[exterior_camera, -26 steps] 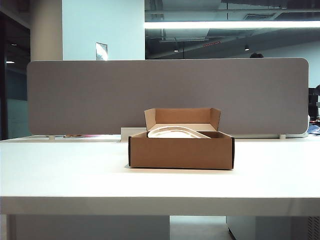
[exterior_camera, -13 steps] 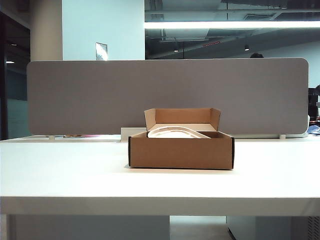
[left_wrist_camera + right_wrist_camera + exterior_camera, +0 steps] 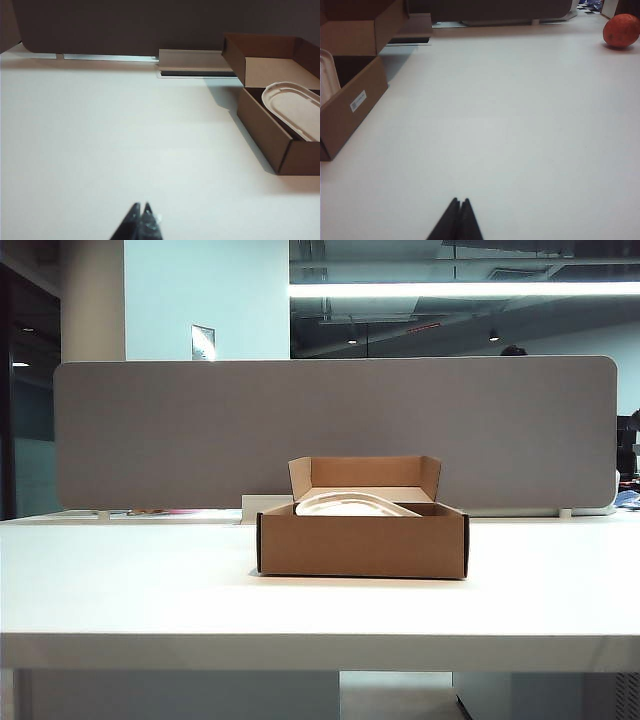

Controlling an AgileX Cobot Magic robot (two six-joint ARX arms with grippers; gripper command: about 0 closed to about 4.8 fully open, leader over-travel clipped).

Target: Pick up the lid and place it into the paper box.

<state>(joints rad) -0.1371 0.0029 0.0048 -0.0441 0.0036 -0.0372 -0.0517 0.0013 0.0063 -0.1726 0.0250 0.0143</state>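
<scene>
Nothing you can see from the exterior camera has shifted over the last second: the paper box (image 3: 362, 540) sits in the same spot near the middle of the white table (image 3: 150, 585), and the lid (image 3: 350, 505) lies just as it did, resting inside the box with its off-white rim showing above the front wall and tilting up toward the left of that view. You will find neither arm in the exterior picture. Your left gripper (image 3: 140, 216) shows at the edge of its wrist view with its dark fingertips pressed together, clenched on nothing, poised over bare tabletop well apart from the box. From that camera you see the box's raised rear flap, the brown side wall, and the lid's rounded end lying in the box's interior, one edge propped on the box's wall. Your right gripper (image 3: 459, 212) is likewise clenched with its two tips meeting in a point, empty, over open table on the other side of the box. In its view the box's side wall carries a small white label (image 3: 357, 100), and only a sliver of the lid peeks over the box's edge. An orange round fruit (image 3: 621, 30) rests far off on the table near the grey partition (image 3: 335, 430), and a small white block (image 3: 192, 59) stands just behind the box against that partition.
</scene>
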